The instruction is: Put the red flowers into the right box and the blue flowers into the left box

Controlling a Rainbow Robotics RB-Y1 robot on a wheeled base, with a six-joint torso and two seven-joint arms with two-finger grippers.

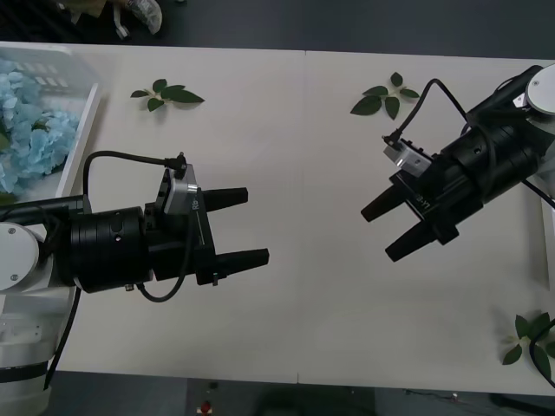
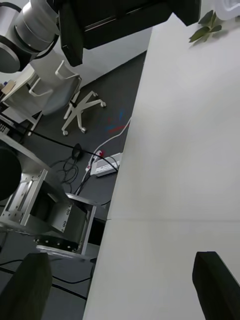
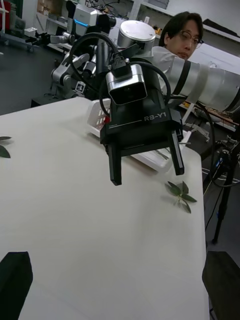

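Blue flowers (image 1: 30, 130) lie piled inside the left box (image 1: 76, 139), a white slotted basket at the table's (image 1: 303, 286) far left corner. Just in front of the basket, the left gripper (image 1: 247, 227) hovers over the bare tabletop with its black fingers apart, holding nothing. Across from it, the right gripper (image 1: 388, 228) hangs above the table, fingers likewise spread and empty. Loose green leaf sprigs (image 1: 167, 94) lie scattered along the table's far edge and near right corner.

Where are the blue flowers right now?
Front view: the blue flowers lie in the left box at the table's far left, beyond the left claw.
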